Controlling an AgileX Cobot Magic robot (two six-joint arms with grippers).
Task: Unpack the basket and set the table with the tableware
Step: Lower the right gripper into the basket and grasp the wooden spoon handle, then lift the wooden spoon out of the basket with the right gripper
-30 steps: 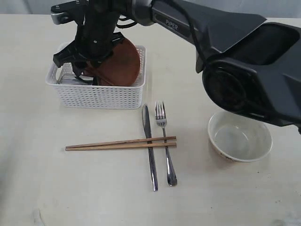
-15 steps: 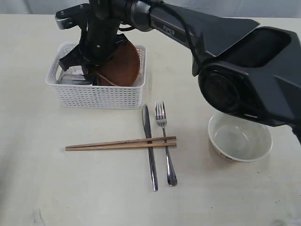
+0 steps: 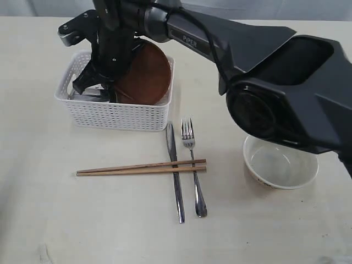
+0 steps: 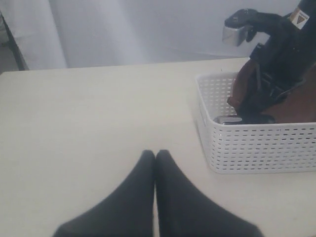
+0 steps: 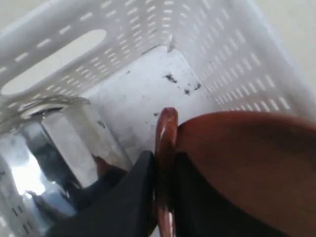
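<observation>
The white basket [image 3: 113,116] stands at the back left of the table [image 3: 66,220]. The round brown wooden plate [image 3: 148,74] leans on edge inside it. My right gripper [image 5: 165,158] reaches into the basket and is shut on the handle of a brown utensil, in front of the plate. A steel cup [image 5: 44,143] lies beside the plate in the basket. On the table lie the knife [image 3: 176,181], fork [image 3: 195,181] and chopsticks [image 3: 137,168], with the cream bowl [image 3: 280,162] at the right. My left gripper [image 4: 155,154] is shut and empty, hovering over bare table beside the basket [image 4: 256,148].
The right arm's big dark body [image 3: 286,82] hangs over the right half of the table, above the bowl. The chopsticks lie across the knife and fork. Bare tabletop stretches along the front and left.
My right gripper has closed on the brown utensil's handle. The plate now stands a little further right and nearer the front, along with the basket, and the arm has shifted slightly.
</observation>
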